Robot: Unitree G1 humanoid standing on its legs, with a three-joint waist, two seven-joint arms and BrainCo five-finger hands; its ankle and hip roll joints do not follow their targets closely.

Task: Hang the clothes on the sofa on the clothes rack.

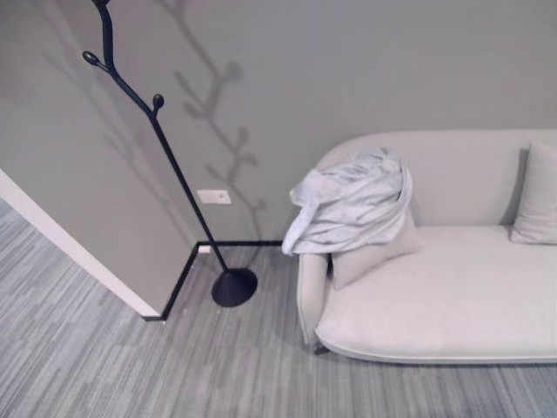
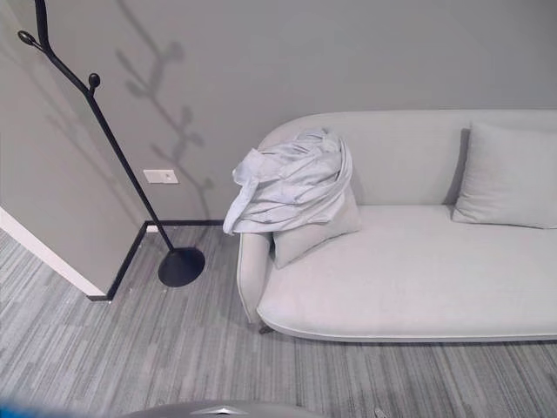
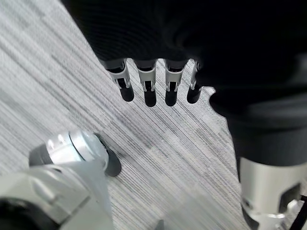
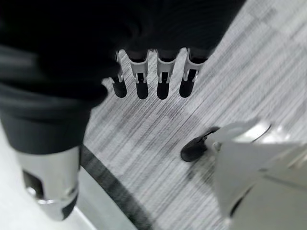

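A crumpled pale grey garment [image 1: 352, 203] [image 2: 291, 181] lies draped over the left armrest and a cushion of the light sofa [image 1: 452, 305] [image 2: 418, 279]. A black branch-shaped clothes rack [image 1: 148, 113] [image 2: 91, 96] stands to the sofa's left against the wall, its round base [image 1: 234, 286] [image 2: 181, 266] on the floor. My left hand [image 3: 148, 86] hangs over the striped carpet with relaxed fingers, holding nothing. My right hand [image 4: 153, 79] likewise hangs over the carpet, fingers straight and empty.
A second cushion [image 1: 535, 196] [image 2: 505, 174] leans at the sofa's right end. A wall corner with a black baseboard [image 1: 178, 283] juts out left of the rack. Grey striped carpet [image 1: 130, 366] stretches in front of the sofa and rack.
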